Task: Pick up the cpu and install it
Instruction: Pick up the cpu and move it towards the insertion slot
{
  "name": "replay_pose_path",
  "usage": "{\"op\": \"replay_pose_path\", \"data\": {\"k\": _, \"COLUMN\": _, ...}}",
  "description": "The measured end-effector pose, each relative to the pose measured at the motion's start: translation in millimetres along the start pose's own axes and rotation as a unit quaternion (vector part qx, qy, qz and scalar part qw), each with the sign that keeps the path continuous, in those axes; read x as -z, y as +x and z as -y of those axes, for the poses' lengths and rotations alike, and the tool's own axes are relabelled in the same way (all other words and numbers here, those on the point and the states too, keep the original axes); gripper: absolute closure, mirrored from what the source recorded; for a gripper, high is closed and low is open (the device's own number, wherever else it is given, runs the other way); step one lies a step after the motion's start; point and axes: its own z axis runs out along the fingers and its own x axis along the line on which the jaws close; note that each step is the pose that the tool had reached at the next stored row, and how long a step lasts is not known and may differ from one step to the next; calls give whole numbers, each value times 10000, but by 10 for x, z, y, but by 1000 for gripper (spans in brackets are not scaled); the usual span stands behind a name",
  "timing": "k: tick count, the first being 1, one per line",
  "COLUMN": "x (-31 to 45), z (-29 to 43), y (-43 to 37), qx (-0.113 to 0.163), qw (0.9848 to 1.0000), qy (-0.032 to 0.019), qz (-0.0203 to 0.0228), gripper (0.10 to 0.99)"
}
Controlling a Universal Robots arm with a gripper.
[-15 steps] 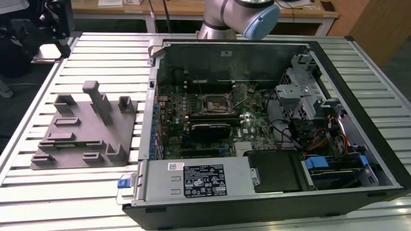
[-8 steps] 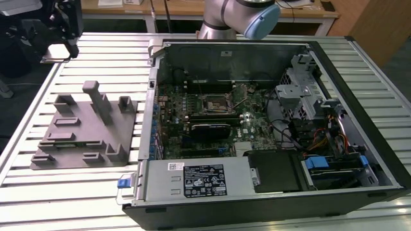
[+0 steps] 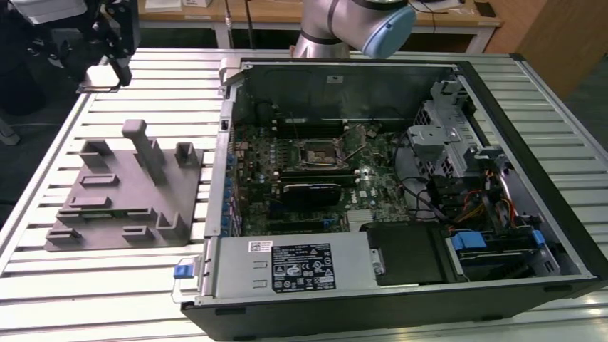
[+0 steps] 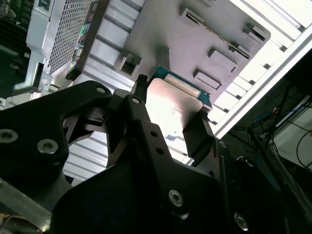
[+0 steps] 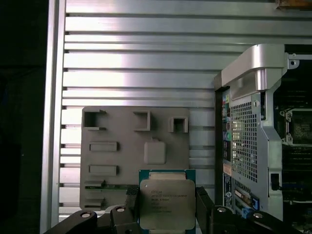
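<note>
- Gripper [image 3: 102, 71]: black, hanging over the bench's [image 3: 114, 285] far corner on the exterior view's left. It is clamped on the cpu [image 3: 97, 75], which shows there as a pale patch at its tip.
- Cpu in the first wrist view [image 5: 167, 204]: silver lid up on a green substrate, pinched at two opposite edges by the black fingers [image 5: 204, 207]. It is held off the bench, with the fixture [image 5: 134, 156] below it.
- Cpu in the second wrist view [image 4: 173, 105]: its flat metal face catches glare and a green edge shows at the far side. One finger [image 4: 197, 136] presses on each flank.
- Fixture [image 3: 124, 189]: a grey plate with raised blocks and slots. It lies flat on the bench towards the edge on the exterior view's left, just beside the case [image 3: 380, 320].
- Case: black and lying open on its side, it takes up the bench's middle and the exterior view's right.
- Board [image 3: 371, 189]: green, on the case floor, with the square socket [image 3: 317, 151] near its centre.
- Power supply [image 3: 295, 265]: a silver box along the case's near wall.
- Arm [image 3: 357, 25]: a silver and blue joint beyond the bench's far edge.
</note>
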Motion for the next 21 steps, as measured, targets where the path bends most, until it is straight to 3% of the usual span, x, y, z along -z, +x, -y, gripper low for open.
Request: {"op": "replay_pose_path", "data": {"k": 21, "x": -4, "z": -3, "y": -467, "qx": 0, "qw": 10000, "qy": 0, "qz": 0, "gripper": 541}}
